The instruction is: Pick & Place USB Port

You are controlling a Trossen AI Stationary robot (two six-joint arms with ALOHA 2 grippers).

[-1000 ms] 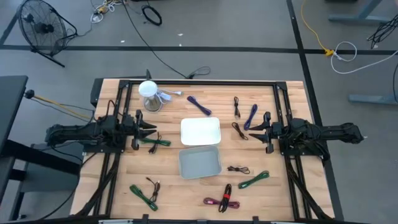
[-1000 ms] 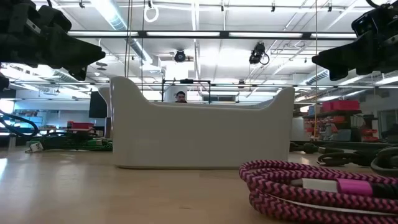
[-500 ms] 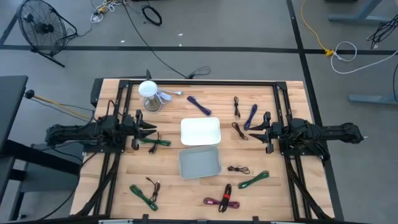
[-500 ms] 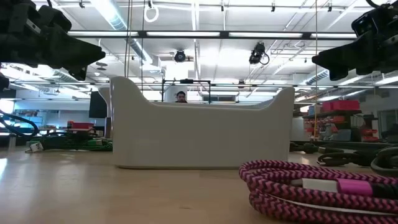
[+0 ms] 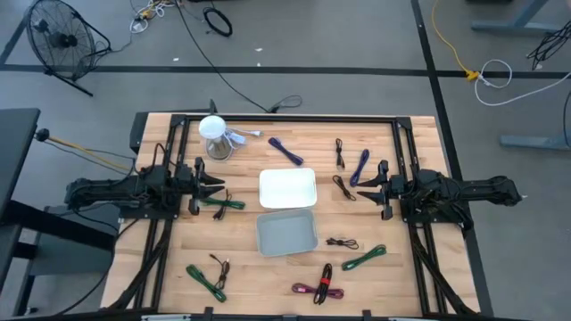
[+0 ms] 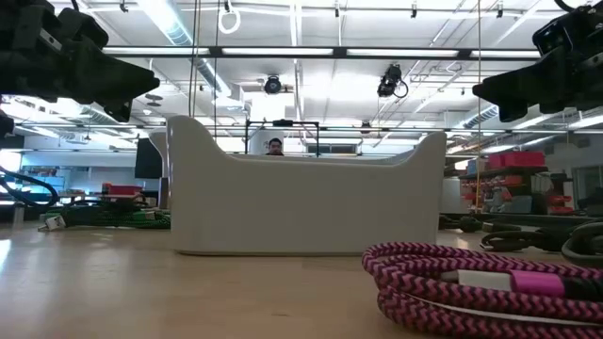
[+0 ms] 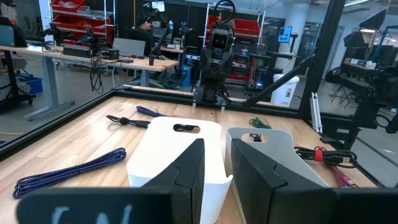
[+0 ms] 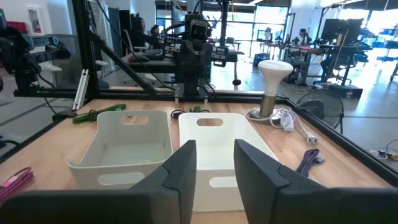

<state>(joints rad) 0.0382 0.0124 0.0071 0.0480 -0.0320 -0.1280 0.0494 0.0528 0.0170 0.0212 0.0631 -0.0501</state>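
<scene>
While both arms wait at opposite edges of the wooden bench (image 5: 178, 241), the left hand (image 5: 217, 188) at centre left of the overhead frame and the right hand (image 5: 364, 184) at centre right each hang above the surface with fingers a narrow gap apart, gripping nothing. Two bins sit mid-bench between them, the white bin (image 5: 287, 188) above the grey bin (image 5: 286, 233) in the frame, and bundled USB cables lie scattered around: a green cable (image 5: 223, 203) just beside the left hand, a black cable (image 5: 343, 187) just beside the right, a blue cable (image 5: 285, 150) toward the upper centre, and a pink cable (image 5: 318, 288) at the bottom. No cable is picked yet, so the step in hand is likely a first reach; it would go best by dropping straight onto the nearest bundle and pinching across its tied middle, so loose ends do not drag. Only the overhead view shows every cable's place; the table-level view alone shows the pink cable's braid (image 6: 471, 282) close up and a person far behind the bin, while the wrist views reveal the bins' handle slots.
</scene>
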